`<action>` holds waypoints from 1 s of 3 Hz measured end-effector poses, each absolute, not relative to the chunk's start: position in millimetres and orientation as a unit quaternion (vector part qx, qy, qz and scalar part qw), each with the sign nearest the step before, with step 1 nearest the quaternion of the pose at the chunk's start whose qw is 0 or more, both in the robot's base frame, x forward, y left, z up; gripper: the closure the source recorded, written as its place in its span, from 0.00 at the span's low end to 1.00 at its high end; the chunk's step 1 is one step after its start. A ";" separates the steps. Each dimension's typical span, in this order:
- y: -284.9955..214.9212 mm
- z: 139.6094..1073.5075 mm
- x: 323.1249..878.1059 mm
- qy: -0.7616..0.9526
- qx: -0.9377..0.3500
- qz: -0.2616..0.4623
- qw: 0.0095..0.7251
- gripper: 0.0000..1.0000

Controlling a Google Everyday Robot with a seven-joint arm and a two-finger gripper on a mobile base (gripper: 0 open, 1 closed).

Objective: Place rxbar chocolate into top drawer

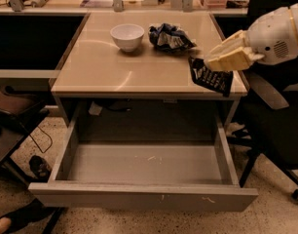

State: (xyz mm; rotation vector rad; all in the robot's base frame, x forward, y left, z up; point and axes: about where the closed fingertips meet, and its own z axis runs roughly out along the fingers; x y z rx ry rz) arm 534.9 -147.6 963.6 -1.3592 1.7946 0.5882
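Note:
My gripper (213,62) reaches in from the right, above the table's front right corner. It is shut on the top edge of the rxbar chocolate (211,77), a flat dark bar with pale lettering that hangs tilted just above the tabletop, its lower end past the front edge. The top drawer (144,199), wide, shallow and grey, is pulled fully open below the table. Its inside is empty, and its front panel has small white scuffs.
A white bowl (127,36) and a crumpled blue-and-white snack bag (169,37) sit at the back of the beige table (115,67). A black chair (280,130) stands at the right under the arm. Dark chair parts and cables lie at the left.

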 end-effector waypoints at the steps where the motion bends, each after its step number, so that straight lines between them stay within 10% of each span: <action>1: -131.4 940.8 507.7 0.702 -0.534 0.253 0.397 1.00; 3: -110.6 876.1 555.1 0.661 -0.535 0.235 0.471 1.00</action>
